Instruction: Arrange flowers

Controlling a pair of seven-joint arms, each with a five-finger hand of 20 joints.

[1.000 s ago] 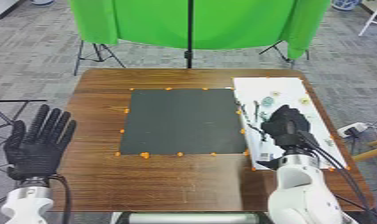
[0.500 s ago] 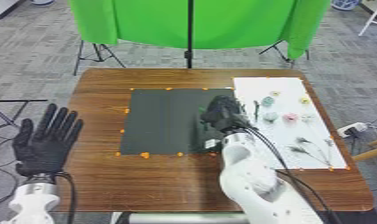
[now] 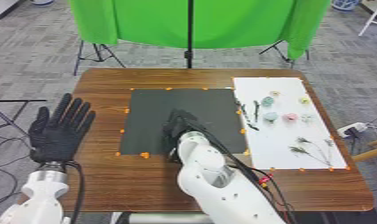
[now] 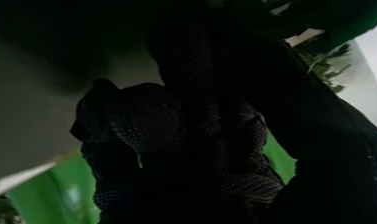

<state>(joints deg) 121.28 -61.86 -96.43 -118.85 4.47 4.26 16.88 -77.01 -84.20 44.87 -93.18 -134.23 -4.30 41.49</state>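
Over the middle of the dark mat is my right hand in the head view, its back covering what lies beneath. The right wrist view shows the same hand with fingers curled round something dark green, largely hidden by the glove. On the white sheet lie a pink flower, a blue-green flower, a yellow flower, dark stems and feathery sprigs. My left hand is open at the table's left edge, palm up and fingers straight.
Orange marks surround the mat on the brown wooden table. A green cloth hangs from a black stand beyond the far edge. Cables trail along my right arm over the table's near part.
My right hand has moved left from the white sheet to the dark mat, uncovering flowers and sprigs. My left hand has shifted slightly right and farther forward.
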